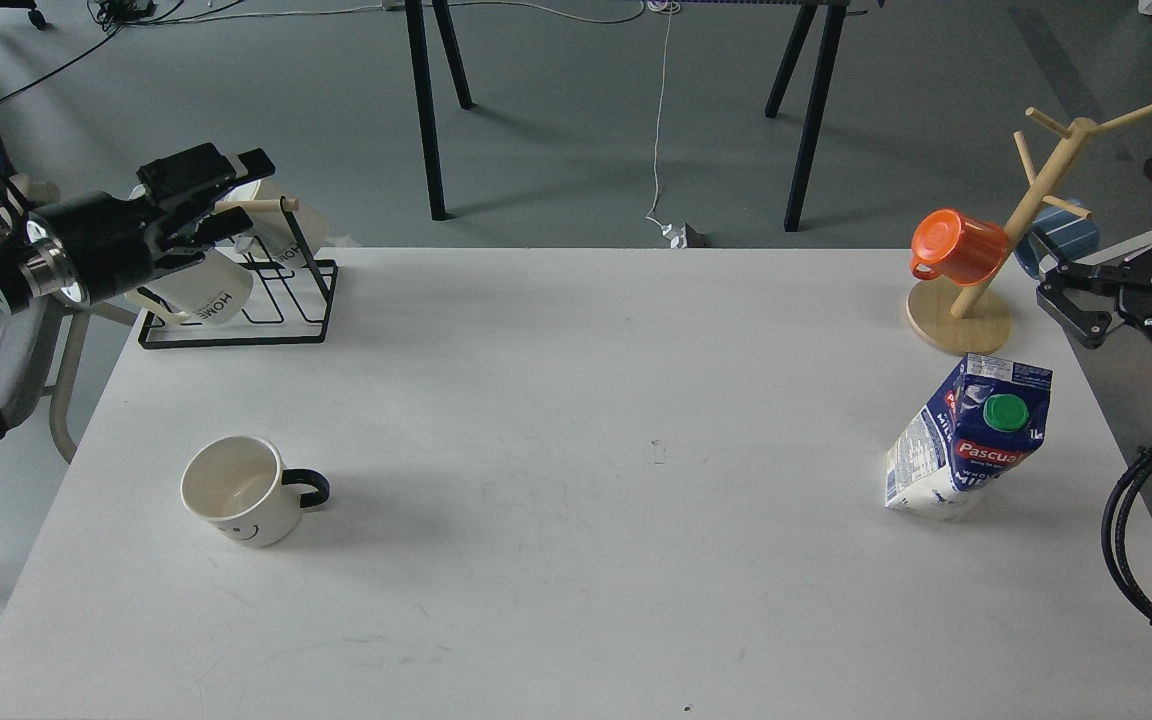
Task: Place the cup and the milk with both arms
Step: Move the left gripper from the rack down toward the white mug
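Head view. White rectangular table fills most of the frame, grey floor and black trestle legs beyond its far edge.

White ceramic mug with black handle and small smiley face: upright on the near-left part of the table, mouth open upward, handle pointing right. Nothing touching it.

Blue and white gable-top milk carton with green round screw cap and red label: standing on the right side of the table, near the right edge, cap side facing the camera. Nothing touching it; well apart from the mug.

Black wire mug rack with wooden crossbar: far-left corner of the table, carrying cream mugs printed "HOME".

Pale wooden mug tree on a round base: far-right corner, an orange cup hanging on one branch. It stands just behind the carton.

Left gripper: black, at the end of the arm entering from the left, in front of the rack's crossbar, well above and behind the mug. Seen side-on and dark; fingers overlap, cannot tell whether the jaws are spread or pressed together.

Right gripper: at the right edge, just beside the mug tree, off the table's right side and beyond the carton. Jaws spread wide, holding nothing
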`<action>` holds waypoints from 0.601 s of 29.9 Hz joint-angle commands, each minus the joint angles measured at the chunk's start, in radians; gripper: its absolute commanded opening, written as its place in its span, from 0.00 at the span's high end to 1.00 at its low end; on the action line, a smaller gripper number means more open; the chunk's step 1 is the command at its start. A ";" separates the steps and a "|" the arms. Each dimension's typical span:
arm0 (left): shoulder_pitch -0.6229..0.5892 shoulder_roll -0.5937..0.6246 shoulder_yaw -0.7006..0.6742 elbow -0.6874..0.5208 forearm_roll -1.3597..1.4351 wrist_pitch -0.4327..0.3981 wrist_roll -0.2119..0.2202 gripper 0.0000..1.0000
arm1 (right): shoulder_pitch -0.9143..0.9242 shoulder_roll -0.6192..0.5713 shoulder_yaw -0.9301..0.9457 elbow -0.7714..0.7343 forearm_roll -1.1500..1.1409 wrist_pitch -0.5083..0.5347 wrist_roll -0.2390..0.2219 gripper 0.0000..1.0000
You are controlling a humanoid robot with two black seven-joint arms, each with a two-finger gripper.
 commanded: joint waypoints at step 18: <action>0.319 0.246 0.005 -0.198 0.680 0.760 0.000 0.01 | -0.038 0.000 0.014 0.003 0.001 0.000 0.002 0.01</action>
